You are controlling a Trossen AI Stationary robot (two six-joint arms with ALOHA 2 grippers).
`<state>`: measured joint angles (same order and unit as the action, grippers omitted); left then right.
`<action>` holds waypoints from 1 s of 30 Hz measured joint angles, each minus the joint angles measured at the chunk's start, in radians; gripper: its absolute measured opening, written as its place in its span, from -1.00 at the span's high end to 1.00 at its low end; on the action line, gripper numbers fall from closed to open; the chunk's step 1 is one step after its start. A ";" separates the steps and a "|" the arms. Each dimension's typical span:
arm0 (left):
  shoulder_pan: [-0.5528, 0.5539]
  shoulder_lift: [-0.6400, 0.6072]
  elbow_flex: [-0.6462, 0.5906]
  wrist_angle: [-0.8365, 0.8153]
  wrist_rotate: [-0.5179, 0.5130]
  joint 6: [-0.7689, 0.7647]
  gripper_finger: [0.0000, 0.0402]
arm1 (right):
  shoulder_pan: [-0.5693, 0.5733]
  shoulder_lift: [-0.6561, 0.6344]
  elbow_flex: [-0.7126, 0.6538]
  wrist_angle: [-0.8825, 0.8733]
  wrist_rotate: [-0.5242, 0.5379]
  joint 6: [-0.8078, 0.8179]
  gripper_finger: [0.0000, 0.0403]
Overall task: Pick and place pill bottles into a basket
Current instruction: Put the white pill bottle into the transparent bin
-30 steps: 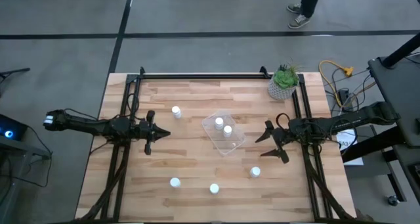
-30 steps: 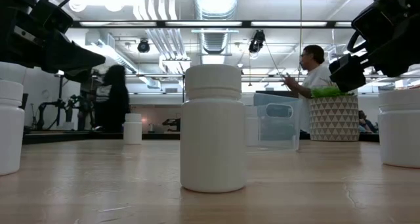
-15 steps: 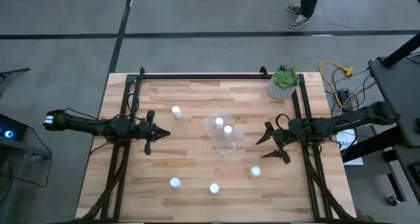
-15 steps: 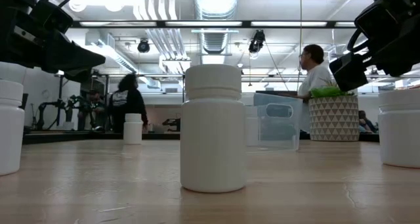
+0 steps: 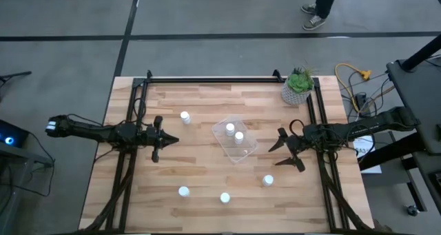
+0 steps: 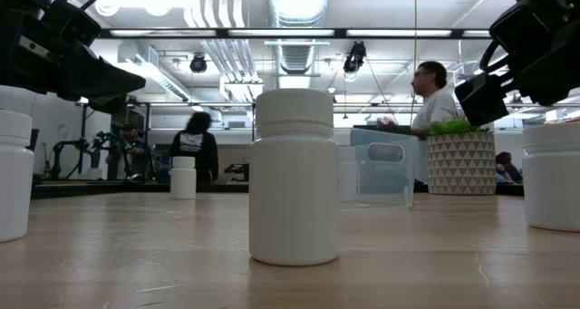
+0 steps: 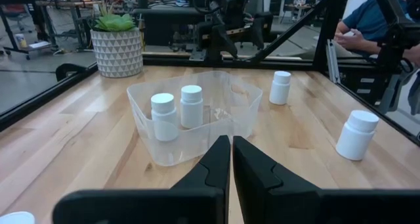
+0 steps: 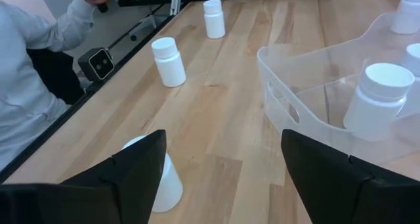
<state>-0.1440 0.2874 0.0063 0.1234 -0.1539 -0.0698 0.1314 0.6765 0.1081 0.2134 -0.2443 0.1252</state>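
The clear basket (image 5: 235, 141) stands at mid-table with two white pill bottles (image 5: 230, 129) (image 5: 239, 136) upright inside; they also show in the left wrist view (image 7: 163, 117) (image 7: 191, 106). Four more bottles stand upright on the wood: one far left of the basket (image 5: 185, 116), two near the front edge (image 5: 183, 191) (image 5: 224, 198), one at front right (image 5: 268, 180). My left gripper (image 5: 169, 140) (image 7: 231, 148) is shut, left of the basket, pointing at it. My right gripper (image 5: 279, 152) (image 8: 223, 152) is open, right of the basket, the front-right bottle (image 8: 161, 184) beside one finger.
A pale pot with a green plant (image 5: 297, 88) stands at the far right corner. Black frame rails (image 5: 207, 79) run along the table's far, left and right sides. In the right wrist view a person's grey sleeve (image 8: 33, 92) shows beyond the table's edge.
Both arms and everything on the table have kept still. In the room behind, a dark-clothed person has walked toward the right of the low view.
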 joint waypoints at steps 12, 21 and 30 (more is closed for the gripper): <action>0.000 0.000 0.000 0.000 0.000 0.004 1.00 | 0.000 0.000 0.000 0.000 0.004 0.033 -0.46; 0.000 0.000 0.000 0.000 0.000 0.004 1.00 | 0.000 0.000 0.000 -0.061 0.009 0.019 -0.46; 0.000 -0.002 0.000 0.000 -0.006 0.025 1.00 | 0.002 0.017 0.000 -0.060 0.003 0.025 -0.46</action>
<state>-0.1440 0.2855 0.0063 0.1237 -0.1596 -0.0447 0.1337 0.6940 0.1078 0.1535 -0.2409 0.1497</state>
